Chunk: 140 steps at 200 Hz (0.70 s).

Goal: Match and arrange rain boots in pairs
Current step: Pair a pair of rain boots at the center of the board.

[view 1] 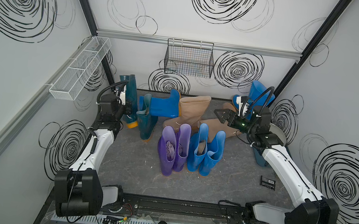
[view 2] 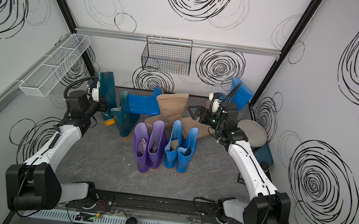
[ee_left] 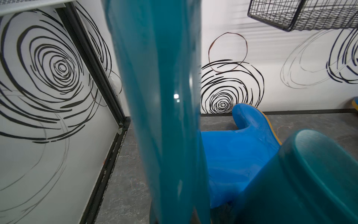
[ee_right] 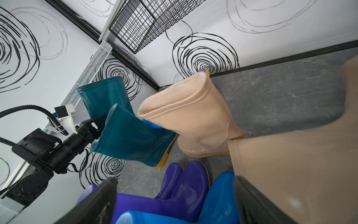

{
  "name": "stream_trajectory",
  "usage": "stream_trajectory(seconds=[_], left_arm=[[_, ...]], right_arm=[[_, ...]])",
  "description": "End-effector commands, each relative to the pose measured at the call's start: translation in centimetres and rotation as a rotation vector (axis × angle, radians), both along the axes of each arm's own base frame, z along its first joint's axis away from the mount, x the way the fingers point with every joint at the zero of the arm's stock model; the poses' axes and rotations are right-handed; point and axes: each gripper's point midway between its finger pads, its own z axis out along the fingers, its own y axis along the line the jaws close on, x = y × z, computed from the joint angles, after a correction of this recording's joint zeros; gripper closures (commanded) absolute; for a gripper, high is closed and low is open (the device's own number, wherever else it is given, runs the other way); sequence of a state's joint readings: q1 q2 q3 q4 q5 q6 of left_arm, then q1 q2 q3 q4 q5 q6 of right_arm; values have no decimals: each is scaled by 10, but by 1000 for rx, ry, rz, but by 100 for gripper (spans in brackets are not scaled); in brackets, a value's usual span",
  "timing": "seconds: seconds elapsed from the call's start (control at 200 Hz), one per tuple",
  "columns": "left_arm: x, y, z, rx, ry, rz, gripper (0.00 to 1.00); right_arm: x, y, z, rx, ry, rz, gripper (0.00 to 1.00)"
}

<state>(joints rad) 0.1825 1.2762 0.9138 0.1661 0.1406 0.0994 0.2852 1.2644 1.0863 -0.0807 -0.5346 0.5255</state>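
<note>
At the left rear of the desk (view 1: 133, 176), the left gripper (view 1: 129, 109) has its fingers clamped on the shaft of a dark teal boot (view 1: 131, 90), just beside the second teal boot (view 1: 148, 122), which stands upright. In the middle a blue boot (view 1: 165, 105) lies on its side against a standing tan boot (view 1: 191, 109), with the purple pair (view 1: 175, 149) and a blue pair (view 1: 206, 154) upright side by side in front. To the right, the right gripper (view 1: 218, 116) hovers, fingers spread apart, over the fallen tan boot (view 1: 212, 126), and another blue boot (view 1: 258, 93) sits in the far corner.
</note>
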Motion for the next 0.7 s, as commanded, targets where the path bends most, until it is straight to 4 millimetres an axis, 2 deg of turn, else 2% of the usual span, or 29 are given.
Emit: stream_trajectory(seconds=[0.0, 0.16, 0.22, 0.265, 0.285, 0.315, 0.545, 0.59, 0.67, 0.695], left_arm=[[3, -6, 63, 115, -267, -62, 100], [-14, -12, 16, 135, -241, -80, 100], [-20, -11, 2, 122, -206, -66, 68], [-26, -9, -2, 105, -199, -49, 39], [-29, -7, -1, 99, -205, -31, 33], [-35, -5, 1, 93, -214, -5, 28], [-76, 3, 30, 26, -250, 117, 15], [-83, 4, 34, -3, -246, 140, 6], [-92, -1, 47, -54, -241, 138, 4], [-95, -2, 52, -71, -239, 143, 0]], right_arm=[[-4, 1, 16, -8, -50, 16, 4], [-11, -2, 13, -7, -55, 11, 4], [-14, -2, 13, -4, -55, 12, 4], [-15, -2, 14, -2, -56, 12, 4], [-16, -2, 15, -2, -60, 11, 4], [-16, -3, 15, -2, -60, 8, 4], [-20, 1, 16, 20, -65, 17, 4], [-20, 2, 17, 24, -69, 20, 4], [-21, 5, 19, 26, -76, 25, 4], [-22, 5, 20, 26, -77, 26, 4]])
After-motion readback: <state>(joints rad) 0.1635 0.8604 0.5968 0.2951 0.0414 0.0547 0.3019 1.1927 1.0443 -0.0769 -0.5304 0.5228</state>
